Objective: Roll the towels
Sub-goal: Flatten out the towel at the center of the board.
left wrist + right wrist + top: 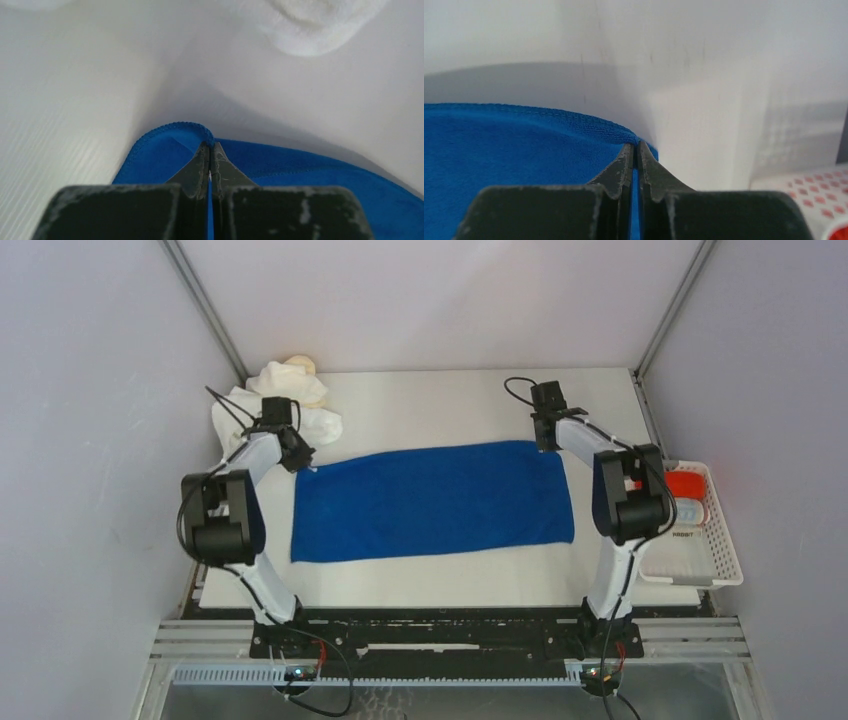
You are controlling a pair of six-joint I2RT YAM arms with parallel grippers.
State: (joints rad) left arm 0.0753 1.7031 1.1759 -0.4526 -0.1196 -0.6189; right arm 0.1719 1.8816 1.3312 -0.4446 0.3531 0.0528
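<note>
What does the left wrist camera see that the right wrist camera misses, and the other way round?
Only the left wrist view shows a white towel, lying beyond the left gripper. Only the right wrist view shows the white basket, off to the side of the right gripper. Both show a gripper shut on a corner of the blue towel, which lies on the table.

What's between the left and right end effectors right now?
Only the royal blue terry towel, spread flat; the left end effector and right end effector each pinch a far corner. Top external view.
</note>
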